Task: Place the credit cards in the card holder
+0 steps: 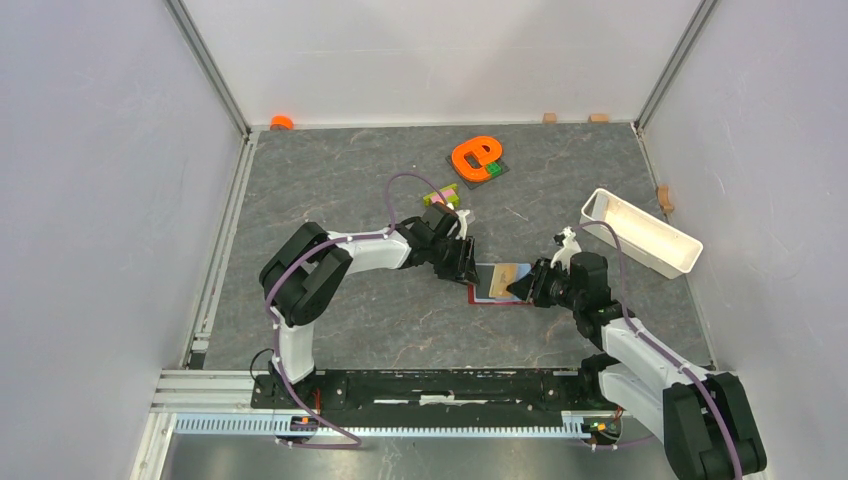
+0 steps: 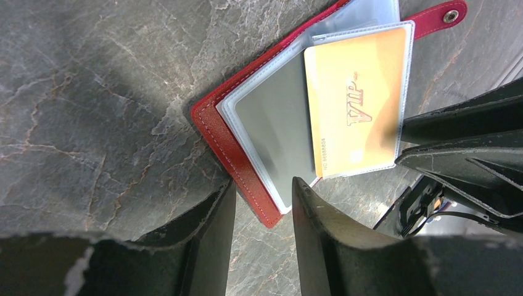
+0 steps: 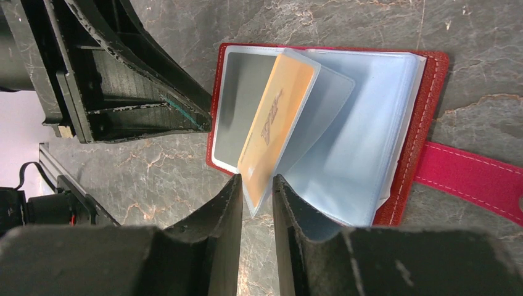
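Grey marbled bench [image 1: 350,180]: my fingers are around orange card [image 3: 271,126] in clear sleeve, right pincer [image 3: 256,203] half-closed; left pincer [image 2: 262,203] part-open, empty, straddling open dark-red wallet's [image 2: 213,129] corner.

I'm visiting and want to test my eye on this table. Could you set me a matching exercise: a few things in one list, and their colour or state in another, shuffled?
Things:
1. card holder
2. credit card
3. white tray
4. right pincer

States:
A. lies near the right wall, nothing visible inside it
B. part-open around the edge of a clear sleeve
C. lies open on the table, red cover down
D. orange, marked VIP, tucked in a clear sleeve

Pairs: 1-C, 2-D, 3-A, 4-B
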`<action>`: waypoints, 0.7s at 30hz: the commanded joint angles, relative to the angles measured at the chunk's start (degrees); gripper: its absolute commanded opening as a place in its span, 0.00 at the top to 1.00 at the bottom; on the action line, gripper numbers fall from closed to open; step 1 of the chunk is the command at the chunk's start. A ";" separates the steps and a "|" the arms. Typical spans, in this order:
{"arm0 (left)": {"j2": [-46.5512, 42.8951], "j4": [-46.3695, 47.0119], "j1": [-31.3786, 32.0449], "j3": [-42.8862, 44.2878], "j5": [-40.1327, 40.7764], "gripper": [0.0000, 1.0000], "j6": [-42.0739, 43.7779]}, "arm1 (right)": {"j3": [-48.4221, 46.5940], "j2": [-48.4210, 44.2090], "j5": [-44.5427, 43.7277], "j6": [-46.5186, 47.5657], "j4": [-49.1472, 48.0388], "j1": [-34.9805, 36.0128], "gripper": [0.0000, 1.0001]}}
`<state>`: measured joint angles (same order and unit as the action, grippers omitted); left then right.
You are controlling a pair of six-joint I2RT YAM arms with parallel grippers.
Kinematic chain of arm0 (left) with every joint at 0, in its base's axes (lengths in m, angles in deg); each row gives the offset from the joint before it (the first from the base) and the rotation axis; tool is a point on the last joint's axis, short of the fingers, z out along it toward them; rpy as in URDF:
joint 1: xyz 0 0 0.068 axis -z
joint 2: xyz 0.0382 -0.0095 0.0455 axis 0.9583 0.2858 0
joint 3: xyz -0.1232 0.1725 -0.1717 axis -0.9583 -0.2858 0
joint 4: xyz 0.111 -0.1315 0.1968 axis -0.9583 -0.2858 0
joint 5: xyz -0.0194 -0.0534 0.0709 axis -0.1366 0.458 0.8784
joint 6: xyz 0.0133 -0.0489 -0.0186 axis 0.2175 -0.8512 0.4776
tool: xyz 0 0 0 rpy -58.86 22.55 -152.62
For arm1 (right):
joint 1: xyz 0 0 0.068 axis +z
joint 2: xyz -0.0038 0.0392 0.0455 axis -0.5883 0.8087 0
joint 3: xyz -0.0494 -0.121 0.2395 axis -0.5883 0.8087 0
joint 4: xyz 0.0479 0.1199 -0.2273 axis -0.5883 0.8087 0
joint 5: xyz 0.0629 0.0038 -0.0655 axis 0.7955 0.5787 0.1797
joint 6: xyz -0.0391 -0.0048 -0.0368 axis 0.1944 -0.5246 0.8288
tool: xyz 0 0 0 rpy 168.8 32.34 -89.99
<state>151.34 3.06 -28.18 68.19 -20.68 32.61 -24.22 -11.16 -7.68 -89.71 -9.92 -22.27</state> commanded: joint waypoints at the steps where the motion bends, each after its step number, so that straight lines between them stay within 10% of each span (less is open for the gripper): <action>1: 1.42 -1.82 0.67 1.06 0.09 0.54 -1.12 | -2.04 -0.57 1.37 0.95 -2.63 0.39 0.71; 21: -3.84 -3.67 -4.17 2.39 2.37 0.44 0.57 | -8.23 6.68 -4.01 2.78 -2.97 10.72 0.69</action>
<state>151.06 1.50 -30.08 68.91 -20.63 32.63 -29.44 -5.70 -9.67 -88.24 -10.93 -13.36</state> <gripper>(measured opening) 0.543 0.300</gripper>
